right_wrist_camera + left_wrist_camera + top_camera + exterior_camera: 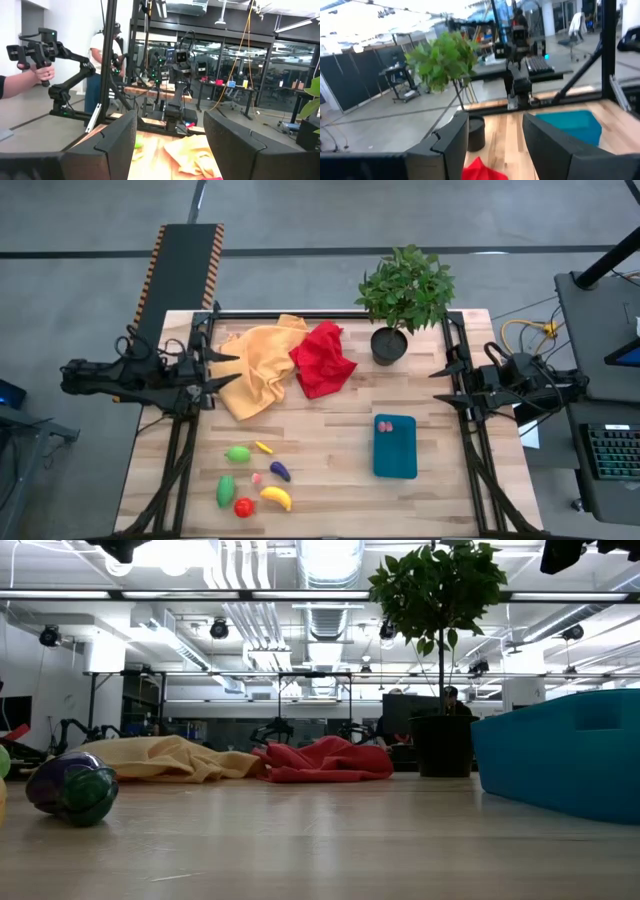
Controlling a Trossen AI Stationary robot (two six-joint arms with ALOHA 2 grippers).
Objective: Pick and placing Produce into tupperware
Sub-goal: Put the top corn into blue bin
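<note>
Teal tupperware [395,450] waits with two small pink bits [383,425] already inside, most produce not yet packed.

Well off to the tupperware's left lie the green pieces [237,453], the purple eggplant [280,471], the yellow banana [276,497] and the red tomato [243,506]. Farther out, the left gripper [212,370] and right gripper [441,382] hang at the table's edges, fingers spread and holding nothing. Picking seems barely under way; next, one arm would likely reach down over a piece beside the eggplant.

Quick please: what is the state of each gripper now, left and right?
Left gripper: fingers apart, open, holding nothing.
Right gripper: fingers wide apart, open, holding nothing.
</note>
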